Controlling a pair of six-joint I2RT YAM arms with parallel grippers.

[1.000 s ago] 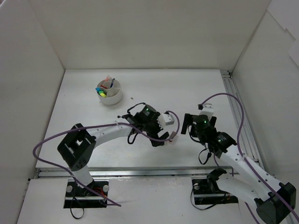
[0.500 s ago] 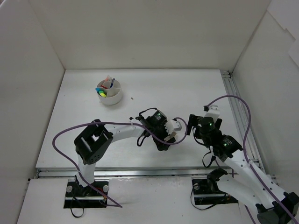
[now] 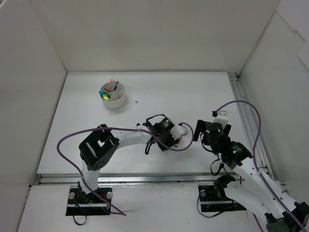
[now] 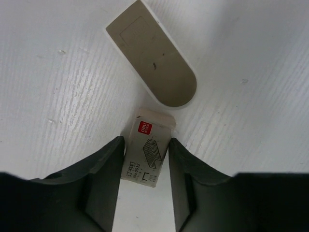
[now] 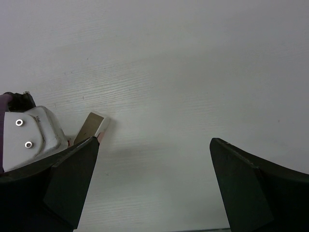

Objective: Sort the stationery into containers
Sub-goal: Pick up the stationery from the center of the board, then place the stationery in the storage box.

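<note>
A small white staple box point(image 4: 147, 150) with a red logo lies on the table between the fingers of my left gripper point(image 4: 146, 144). Both dark fingers point(image 4: 108, 164) press against its sides, so the gripper is shut on it. Just beyond the box lies a beige eraser point(image 4: 154, 63) with one rounded end, apart from the fingers. In the top view the left gripper point(image 3: 177, 140) is low over the table's near middle. My right gripper point(image 3: 208, 123) stands open beside it, with only bare table between its fingers point(image 5: 154, 142). The eraser point(image 5: 91, 126) shows at its left finger.
The round white pot point(image 3: 116, 102) stands at the far left of the table, with coloured pens and markers in its compartments. A purple cable point(image 3: 72, 140) loops from the left arm. A metal rail point(image 3: 244, 111) runs along the table's right edge.
My left arm has reached lower, and its jaws have closed from wide open onto the staple box. The right gripper has shifted slightly right and stays open.
</note>
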